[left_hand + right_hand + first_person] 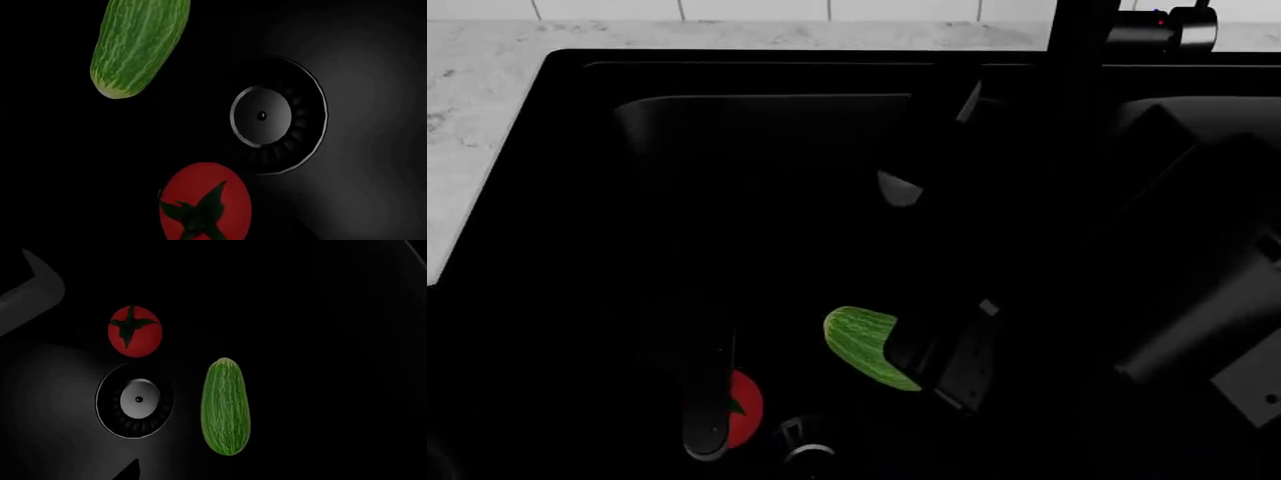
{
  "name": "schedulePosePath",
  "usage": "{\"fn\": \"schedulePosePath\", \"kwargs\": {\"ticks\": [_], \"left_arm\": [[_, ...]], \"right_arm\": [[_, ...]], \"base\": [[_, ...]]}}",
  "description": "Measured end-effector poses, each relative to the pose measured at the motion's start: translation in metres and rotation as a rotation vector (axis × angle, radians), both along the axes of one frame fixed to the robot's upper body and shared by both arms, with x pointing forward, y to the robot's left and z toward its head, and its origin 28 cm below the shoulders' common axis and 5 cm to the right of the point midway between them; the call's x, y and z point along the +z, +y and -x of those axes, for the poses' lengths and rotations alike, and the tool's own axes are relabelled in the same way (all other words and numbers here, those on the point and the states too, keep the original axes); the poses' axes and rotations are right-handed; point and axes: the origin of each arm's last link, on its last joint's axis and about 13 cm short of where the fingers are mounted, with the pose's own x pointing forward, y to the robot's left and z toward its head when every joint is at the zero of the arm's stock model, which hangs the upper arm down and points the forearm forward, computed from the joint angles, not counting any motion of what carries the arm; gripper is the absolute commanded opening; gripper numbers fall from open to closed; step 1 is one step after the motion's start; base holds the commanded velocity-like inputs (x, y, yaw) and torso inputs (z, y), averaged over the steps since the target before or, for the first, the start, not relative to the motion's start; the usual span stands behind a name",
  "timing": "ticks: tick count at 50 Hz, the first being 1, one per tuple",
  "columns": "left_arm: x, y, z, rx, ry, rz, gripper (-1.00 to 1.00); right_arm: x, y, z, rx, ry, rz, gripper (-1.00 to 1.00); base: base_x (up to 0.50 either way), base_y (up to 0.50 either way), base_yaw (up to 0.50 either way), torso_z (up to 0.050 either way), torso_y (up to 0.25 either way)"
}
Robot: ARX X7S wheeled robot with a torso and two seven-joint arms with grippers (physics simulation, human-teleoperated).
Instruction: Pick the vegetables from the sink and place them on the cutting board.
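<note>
Two vegetables lie in the matte black sink (587, 80) beside its round silver drain (137, 400): glossy tomato (135, 331), streaked oblong cucumber (225, 406). Gripper states cannot be told.

A red tomato (135, 331) and streaked green cucumber (225, 406) are lying apart in my black sink (320, 315), flanking its drain.

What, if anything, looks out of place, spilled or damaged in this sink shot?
Nothing stands out as damaged or spilled. The tomato and the cucumber lie whole on the sink floor, apart from each other, on either side of the drain grate. Vegetables in a sink is just this task's starting setup.
</note>
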Motion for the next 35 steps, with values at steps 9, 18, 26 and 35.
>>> {"fn": "schedulePosePath", "kwargs": {"ticks": [9, 18, 26, 35], "left_arm": [[-0.009, -0.006, -0.007, 0.008, 0.008, -0.028, 1.0], [-0.018, -0.012, -0.012, 0.008, 0.007, -0.056, 1.0], [-0.025, -0.017, -0.016, 0.012, -0.006, -0.078, 1.0], [-0.028, -0.017, -0.021, 0.039, -0.007, -0.064, -1.0]], "right_arm": [[-0.002, 0.001, -0.001, 0.005, 0.005, 0.006, 1.0], [-0.004, 0.002, -0.001, 0.007, 0.008, 0.009, 1.0], [-0.005, 0.001, -0.001, 0.007, 0.009, 0.011, 1.0], [-0.007, 0.001, 0.0, 0.008, 0.006, 0.011, 1.0]], "base": [[0.01, 0.0, 0.0, 0.0, 0.0], [0.01, 0.0, 0.0, 0.0, 0.0], [0.01, 0.0, 0.0, 0.0, 0.0], [0.02, 0.0, 0.0, -0.002, -0.005]]}}
